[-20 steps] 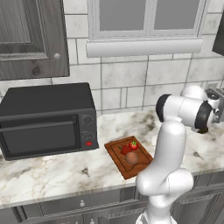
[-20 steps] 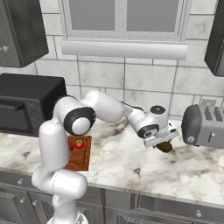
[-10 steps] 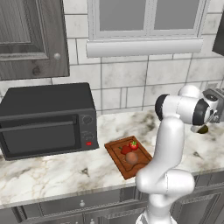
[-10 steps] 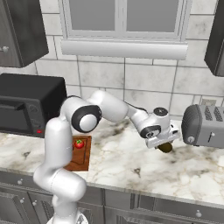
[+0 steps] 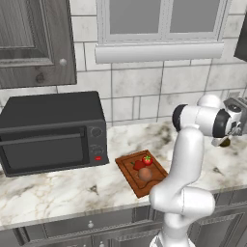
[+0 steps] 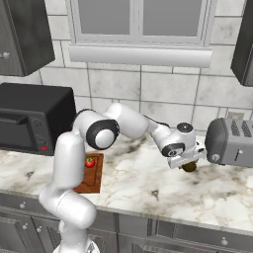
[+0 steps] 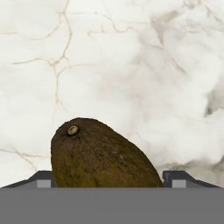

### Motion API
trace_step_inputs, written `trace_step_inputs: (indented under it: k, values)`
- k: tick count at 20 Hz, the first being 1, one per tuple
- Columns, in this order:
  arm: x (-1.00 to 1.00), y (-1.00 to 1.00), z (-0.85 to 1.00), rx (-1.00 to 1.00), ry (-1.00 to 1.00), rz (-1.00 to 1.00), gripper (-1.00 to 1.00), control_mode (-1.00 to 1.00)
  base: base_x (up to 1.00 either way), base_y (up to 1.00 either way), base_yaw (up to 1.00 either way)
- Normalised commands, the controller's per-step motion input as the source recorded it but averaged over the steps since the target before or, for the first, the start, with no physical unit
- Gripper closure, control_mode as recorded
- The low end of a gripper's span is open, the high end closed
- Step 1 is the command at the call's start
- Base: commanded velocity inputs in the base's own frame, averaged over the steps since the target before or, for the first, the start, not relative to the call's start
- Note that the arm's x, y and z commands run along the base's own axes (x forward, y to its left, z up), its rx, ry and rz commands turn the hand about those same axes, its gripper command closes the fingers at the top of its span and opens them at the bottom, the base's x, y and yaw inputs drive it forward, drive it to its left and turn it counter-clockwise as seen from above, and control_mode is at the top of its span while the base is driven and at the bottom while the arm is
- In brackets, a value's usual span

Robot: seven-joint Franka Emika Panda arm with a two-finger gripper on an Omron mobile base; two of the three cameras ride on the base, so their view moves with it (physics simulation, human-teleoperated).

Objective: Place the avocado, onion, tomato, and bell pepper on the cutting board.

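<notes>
- Left base view: cutting board [image 5: 142,172] on the marble surface [image 5: 62,190], just right of the microwave [image 5: 52,131]. On it lie the tomato [image 5: 147,159], the bell pepper [image 5: 138,165] and the onion [image 5: 145,174]. The arm reaches far right; the avocado [image 5: 224,142] shows as a dark shape under the hand [image 5: 230,138], well apart from the board.
- Right base view: hand [image 6: 189,161] sits low over the avocado [image 6: 189,167], just beside the toaster [image 6: 230,142], which the left view cuts off. Board [image 6: 91,174] is partly hidden behind the arm.
- Hand view: avocado [image 7: 98,156] lies on the surface [image 7: 131,65], stem end up-left, between the two fingertips [image 7: 42,179], which flank it. Whether they are pressing on it cannot be told.
- Step, judged: grasping the last item. Next: close firmly, lift, carry left to the board.
</notes>
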Motion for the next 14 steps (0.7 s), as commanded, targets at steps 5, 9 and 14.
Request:
trace_step_inputs:
  k: [5, 9, 14]
  values:
    - [-0.11, 0.07, 0.35, 0.00, -0.03, 0.00, 1.00, -1.00, 0.00, 0.00, 0.00]
    - [-0.19, 0.56, 0.75, 0.00, 0.00, 0.02, 1.00, -1.00, 0.00, 0.00, 0.00]
    - [-0.45, 0.96, 0.57, 0.00, 0.00, 0.02, 1.00, -1.00, 0.00, 0.00, 0.00]
